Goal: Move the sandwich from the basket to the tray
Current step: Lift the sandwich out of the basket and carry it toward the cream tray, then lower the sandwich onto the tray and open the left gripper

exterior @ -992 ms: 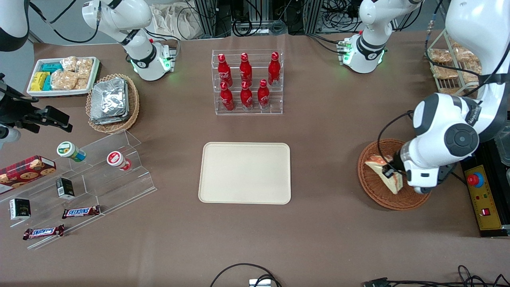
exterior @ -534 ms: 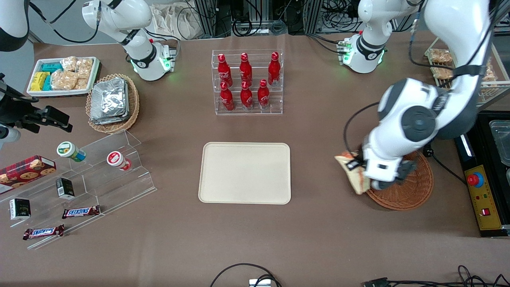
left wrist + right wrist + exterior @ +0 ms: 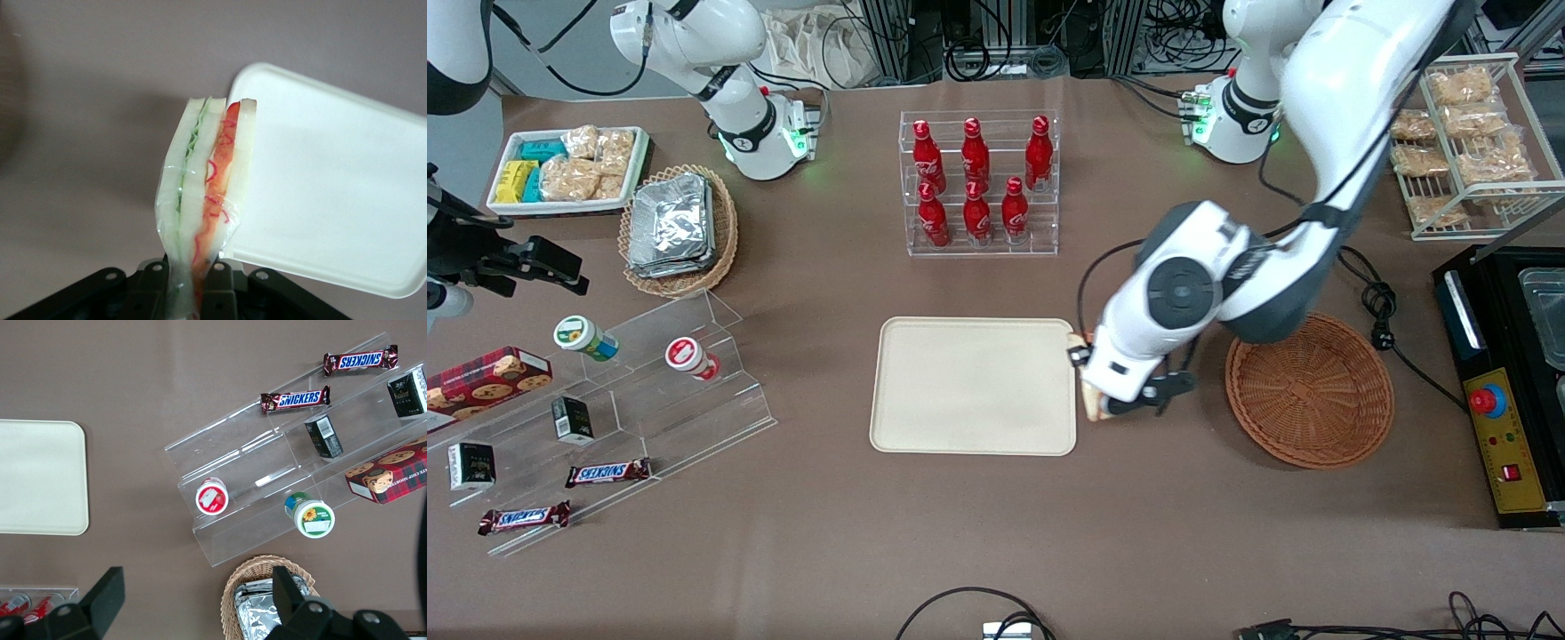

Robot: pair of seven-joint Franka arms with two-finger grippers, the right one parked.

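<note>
Plastic-wrapped sandwich pinched in the claw beside the tray.

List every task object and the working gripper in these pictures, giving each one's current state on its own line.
sandwich: wrapped, held edge-up in the gripper, lifted clear of the basket, at the tray's edge.
basket: empty, on the table.
tray: empty, flat on the table.
gripper: shut on the sandwich, at the tray's edge nearest the basket.
</note>
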